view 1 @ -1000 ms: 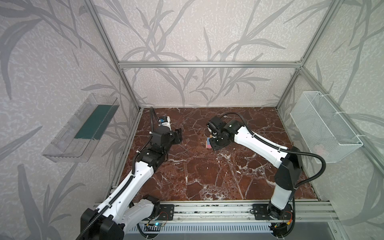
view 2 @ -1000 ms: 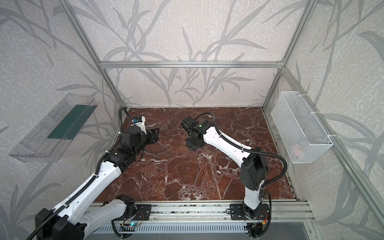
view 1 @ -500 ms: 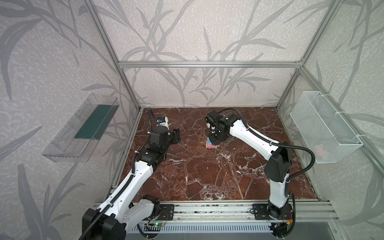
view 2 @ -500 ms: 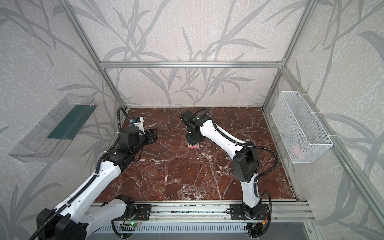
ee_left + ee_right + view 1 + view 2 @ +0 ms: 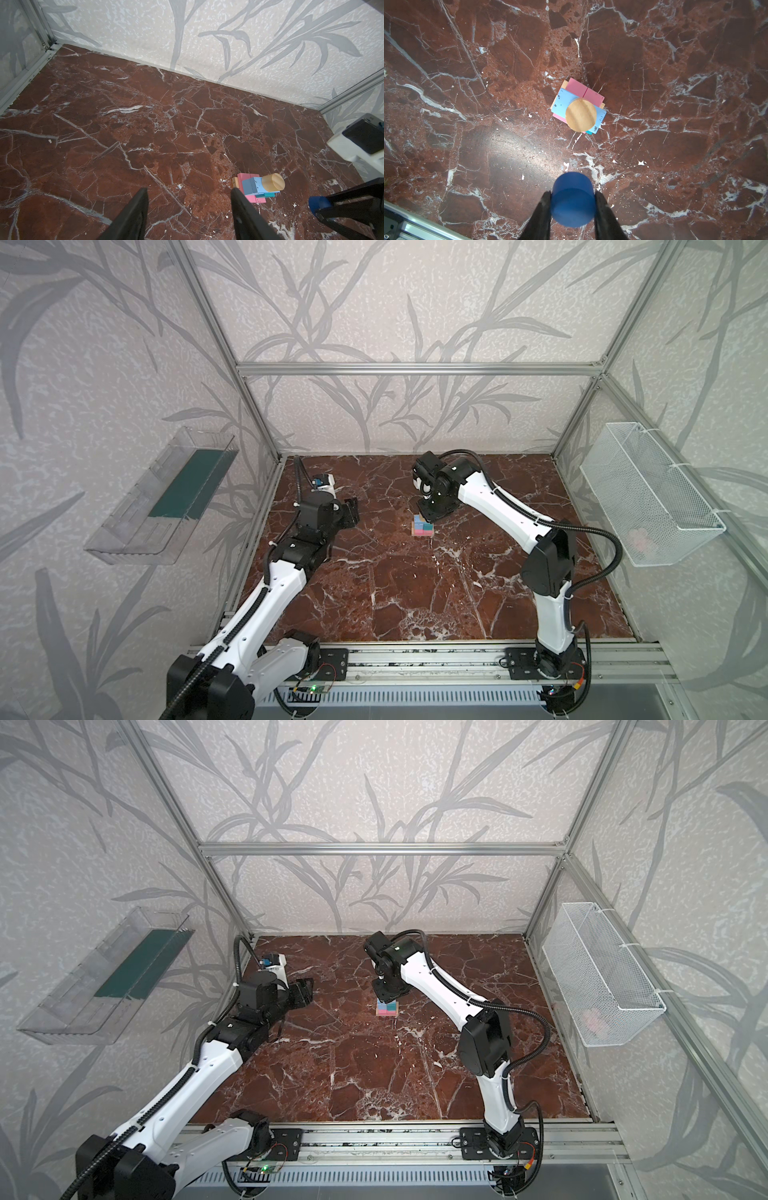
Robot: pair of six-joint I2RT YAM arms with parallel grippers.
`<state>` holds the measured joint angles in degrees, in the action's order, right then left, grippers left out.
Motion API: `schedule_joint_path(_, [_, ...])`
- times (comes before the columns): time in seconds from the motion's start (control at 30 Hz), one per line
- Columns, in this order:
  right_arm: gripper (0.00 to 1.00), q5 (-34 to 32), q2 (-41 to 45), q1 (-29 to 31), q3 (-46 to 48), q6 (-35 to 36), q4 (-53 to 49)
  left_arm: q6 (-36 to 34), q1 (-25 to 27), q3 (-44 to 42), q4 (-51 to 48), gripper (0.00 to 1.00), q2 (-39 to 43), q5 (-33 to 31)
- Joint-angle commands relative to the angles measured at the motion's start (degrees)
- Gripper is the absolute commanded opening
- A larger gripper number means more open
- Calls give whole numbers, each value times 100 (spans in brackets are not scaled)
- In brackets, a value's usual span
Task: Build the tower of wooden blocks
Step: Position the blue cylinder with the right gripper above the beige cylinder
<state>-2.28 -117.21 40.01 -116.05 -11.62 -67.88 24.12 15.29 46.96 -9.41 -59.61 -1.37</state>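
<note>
Count: one tower (image 5: 579, 108), two cylinders, two pink bars (image 5: 578, 88). The right gripper (image 5: 572, 194) is clamped on the dark blue cylinder (image 5: 572, 205), up off the bench (image 5: 374, 593), and the tower sits below and slightly ahead of it. A tan cylinder (image 5: 580, 115) caps a light blue block (image 5: 562, 101). The left gripper (image 5: 189, 190) is spread wide with nothing in it, tower off to its side. The left wrist view shows the layers side-on, teal cube (image 5: 268, 195) included. The dark blue cylinder is hidden in both top views.
</note>
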Motion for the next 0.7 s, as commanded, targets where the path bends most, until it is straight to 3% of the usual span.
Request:
schedule_joint_path(0.0, [18,62,-130,-31,-326,146,-285,49,-57,-55,4,62,-15,45])
schedule_joint_path(0.67, [17,15,-1145,-84,-1925,391,-1061,92,-184,-90,21,62,-90,153])
